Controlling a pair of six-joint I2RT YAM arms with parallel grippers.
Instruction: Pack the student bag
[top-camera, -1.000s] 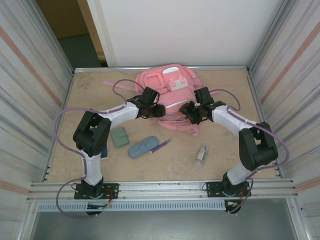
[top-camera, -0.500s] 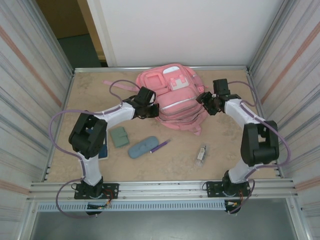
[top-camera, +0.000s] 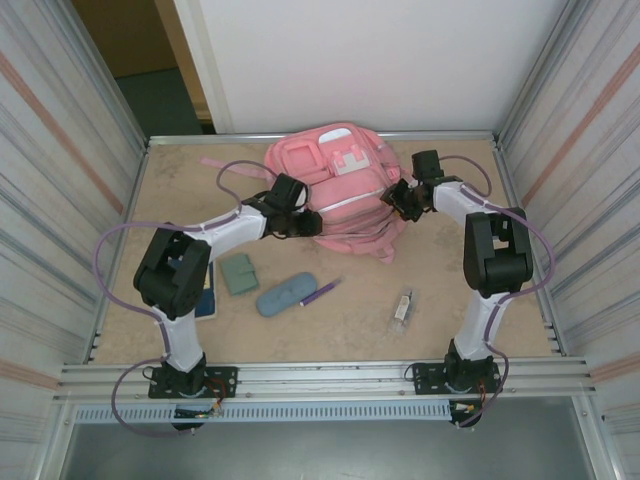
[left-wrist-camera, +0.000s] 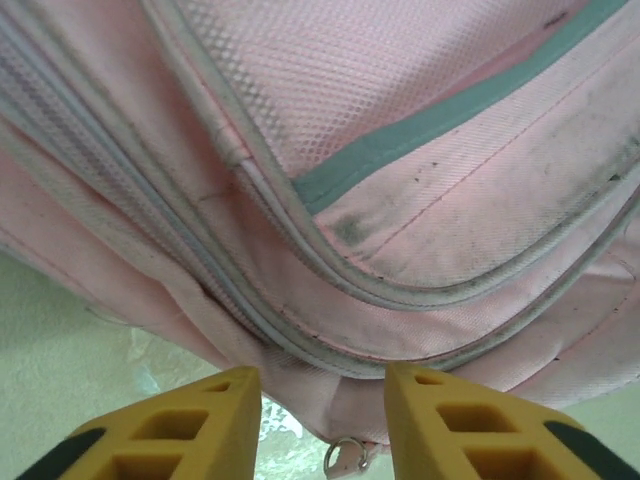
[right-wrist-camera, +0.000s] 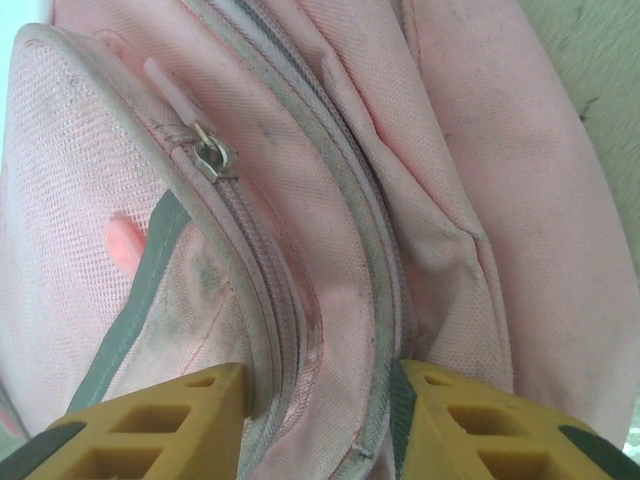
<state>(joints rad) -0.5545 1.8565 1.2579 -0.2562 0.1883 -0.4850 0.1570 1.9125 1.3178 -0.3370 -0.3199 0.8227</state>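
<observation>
Lying mid-way along the far edge of the worktop, the pink student bag has the left claw open astride its zippered edge. The right claw straddles a fabric fold; I cannot tell whether it pinches.

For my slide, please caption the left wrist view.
Open left gripper at the bag's lower seam, zipper pull between its jaws.

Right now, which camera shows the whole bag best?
The top external view: the bag shows whole there, with its outline, front pockets and straps. The left wrist view gives a close stretch of its seams and a zipper pull; the right wrist view gives its side folds and a zipper slider.
</observation>
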